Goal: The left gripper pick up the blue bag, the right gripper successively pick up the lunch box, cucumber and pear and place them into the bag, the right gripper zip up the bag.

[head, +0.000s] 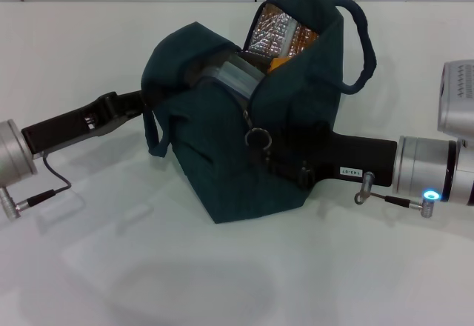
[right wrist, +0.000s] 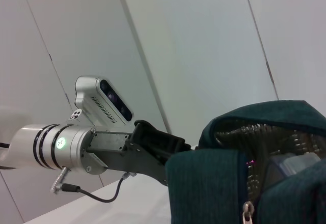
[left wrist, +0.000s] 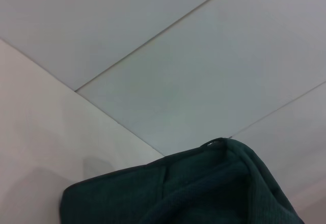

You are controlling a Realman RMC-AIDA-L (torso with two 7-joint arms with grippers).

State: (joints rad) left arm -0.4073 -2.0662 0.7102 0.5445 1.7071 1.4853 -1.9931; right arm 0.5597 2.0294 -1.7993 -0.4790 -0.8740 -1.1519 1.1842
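Mid-table toward the far edge, the blue bag (head: 244,126) gapes, lunch box (head: 235,74) inside. Left gripper (head: 137,102) jaws clench its side; right gripper (head: 285,164) jaws, state unclear, should catch the zipper ring (head: 258,138) and pull steadily.

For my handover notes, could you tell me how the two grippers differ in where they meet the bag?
The left gripper reaches the blue bag at its upper side, by the strap; the right gripper lies against the lower front, below the zip ring. The left shows in the right wrist view; the right shows only in the head view. Both touch the bag.
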